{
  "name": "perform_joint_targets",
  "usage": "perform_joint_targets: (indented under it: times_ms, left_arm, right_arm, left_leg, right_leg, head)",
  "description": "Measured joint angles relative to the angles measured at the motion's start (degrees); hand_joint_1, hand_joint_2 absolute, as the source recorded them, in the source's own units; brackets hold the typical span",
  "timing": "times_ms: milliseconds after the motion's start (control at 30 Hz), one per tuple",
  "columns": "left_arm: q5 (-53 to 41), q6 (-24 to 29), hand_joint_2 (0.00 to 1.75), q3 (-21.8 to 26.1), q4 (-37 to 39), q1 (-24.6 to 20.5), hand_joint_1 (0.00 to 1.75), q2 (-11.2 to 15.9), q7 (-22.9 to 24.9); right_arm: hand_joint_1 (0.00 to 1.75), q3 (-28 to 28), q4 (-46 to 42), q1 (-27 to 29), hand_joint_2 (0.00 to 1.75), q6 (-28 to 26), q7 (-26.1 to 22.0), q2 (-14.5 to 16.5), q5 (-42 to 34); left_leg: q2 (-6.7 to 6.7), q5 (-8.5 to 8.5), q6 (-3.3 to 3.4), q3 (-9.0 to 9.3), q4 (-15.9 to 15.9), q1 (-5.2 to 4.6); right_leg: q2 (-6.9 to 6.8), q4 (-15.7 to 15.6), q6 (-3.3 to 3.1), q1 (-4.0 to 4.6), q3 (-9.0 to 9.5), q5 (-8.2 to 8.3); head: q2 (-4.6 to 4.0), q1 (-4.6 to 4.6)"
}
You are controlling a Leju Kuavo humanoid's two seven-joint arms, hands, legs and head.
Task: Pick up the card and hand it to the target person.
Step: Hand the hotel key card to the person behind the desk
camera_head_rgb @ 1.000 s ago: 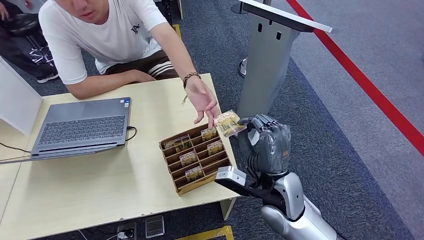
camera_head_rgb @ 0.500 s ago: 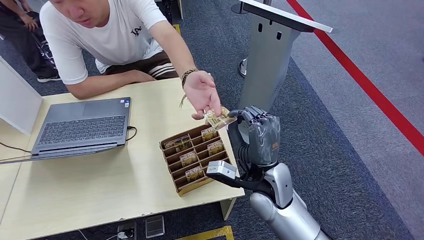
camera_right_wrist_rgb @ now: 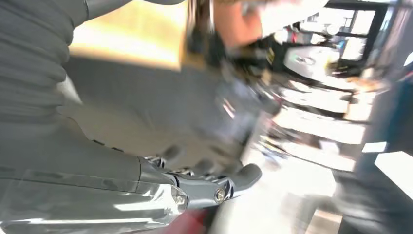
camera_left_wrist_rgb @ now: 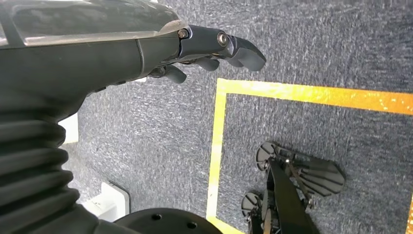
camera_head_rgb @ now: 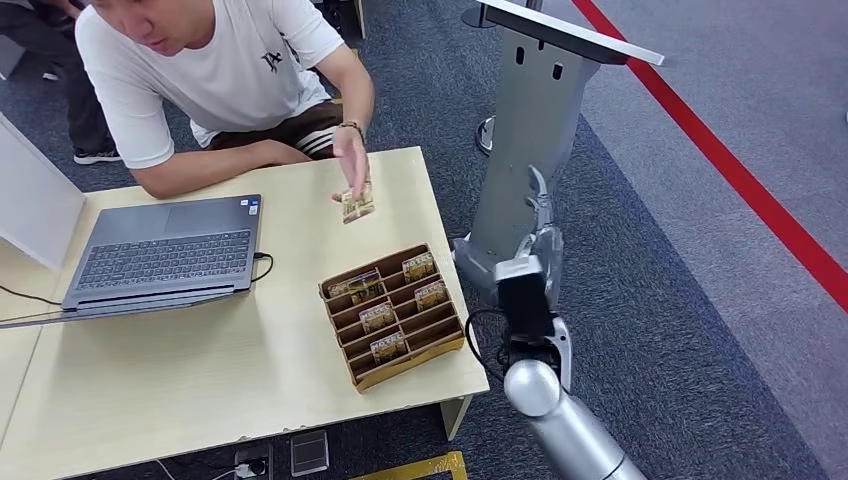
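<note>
The right robot hand (camera_head_rgb: 520, 245) is raised beside the counter's (camera_head_rgb: 220, 370) right edge, fingers extended and apart with nothing in them; the blurred right wrist view shows the same straight fingertips (camera_right_wrist_rgb: 243, 176). The left robot hand (camera_left_wrist_rgb: 214, 46) hangs over grey carpet (camera_left_wrist_rgb: 316, 44) crossed by shiny yellow tape (camera_left_wrist_rgb: 311, 95), its dark fingers loosely extended, holding nothing.

Nearest the right robot hand, just to its left, a brown cardboard organizer (camera_head_rgb: 392, 315) sits on the pale wood-grain counter. It is rectangular, divided into narrow slots, and several slots hold small gold-printed cards whose writing is too small to read.

Farther away and up-left of the right robot hand, well apart from it, the card (camera_head_rgb: 357, 205) is pinched in the person's hand (camera_head_rgb: 350, 165) above the counter; it looks like a small glossy rectangle with a gold pattern, text unreadable. A bracelet circles that wrist.

Beyond, a grey laptop (camera_head_rgb: 165, 250) lies open, a small blue sticker by its keyboard. The person's white T-shirt (camera_head_rgb: 215, 75) carries a small dark logo, not legible. To the right stands a grey metal pedestal (camera_head_rgb: 530, 130).
</note>
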Motion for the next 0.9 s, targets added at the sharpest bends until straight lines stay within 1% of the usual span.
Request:
perform_joint_targets:
  times_ms: [67,133,200,300,367,467,700,900]
  left_arm:
    - [0.32,0.26,0.00,0.01,0.02,0.02,0.00,0.10,0.02]
    - [0.56,0.41,0.00,0.02,0.07,0.04,0.00,0.21,0.14]
    - [0.86,0.49,0.00,0.02,0.10,0.07,0.00,0.33,0.40]
    - [1.30,0.51,0.00,0.02,0.14,0.10,0.00,0.55,0.83]
    - [1.58,0.57,0.00,0.02,0.17,0.14,0.00,0.71,0.92]
    - [1.85,0.60,0.00,0.03,0.17,0.16,0.00,0.95,0.86]
    - [1.54,-0.09,0.00,0.03,0.17,0.16,0.00,1.47,0.53]
    - [1.10,-0.51,0.00,0.02,0.17,0.14,0.00,1.67,0.50]
  right_arm:
    - [0.00,-0.26,0.34,0.29,1.75,2.36,-2.95,-0.76,-18.47]
    - [0.00,-0.73,0.42,0.77,1.75,6.01,-3.45,-1.81,-31.04]
    - [0.00,-1.05,0.40,1.34,1.75,10.40,-1.44,-3.20,-39.42]
    - [0.00,-1.38,-0.21,2.70,1.75,16.51,2.25,-5.73,-46.29]
    - [0.00,-1.78,-1.23,3.84,1.75,18.61,3.93,-7.47,-47.83]
    - [0.00,-2.22,-3.26,5.52,1.75,19.51,6.16,-10.08,-47.73]
    - [0.00,-2.26,-10.65,9.92,1.75,22.53,13.53,-15.94,-42.28]
    - [0.00,-1.15,-16.31,11.97,1.75,27.02,18.81,-19.50,-37.40]
  left_leg:
    - [0.00,0.00,0.00,0.00,0.01,0.00]
    - [0.00,0.00,0.00,0.00,0.01,0.00]
    - [0.00,0.00,0.00,0.00,0.02,0.00]
    - [-0.01,-0.01,0.00,-0.01,0.02,0.00]
    - [-0.01,-0.01,0.00,-0.01,0.02,0.00]
    - [-0.01,-0.01,0.00,-0.02,0.02,0.00]
    - [0.00,-0.01,0.00,-0.01,0.02,0.00]
    - [0.00,-0.01,0.00,-0.01,0.02,0.00]
  right_leg:
    - [0.00,0.00,0.00,0.00,0.00,0.00]
    - [0.01,-0.01,0.00,-0.01,-0.01,0.00]
    - [0.01,-0.01,0.00,0.00,-0.02,0.00]
    - [0.00,-0.02,0.00,0.00,-0.04,0.00]
    - [0.00,-0.02,0.00,0.00,-0.04,0.00]
    - [0.00,-0.02,-0.01,0.00,-0.04,-0.01]
    - [0.00,-0.03,-0.02,0.00,-0.02,-0.01]
    - [0.01,-0.02,-0.02,0.00,-0.02,-0.01]
  head:
    - [0.00,0.05]
    - [0.00,0.07]
    - [0.00,0.06]
    - [0.00,0.04]
    - [0.00,-0.01]
    - [0.00,-0.07]
    - [0.00,0.03]
    - [0.00,-0.03]
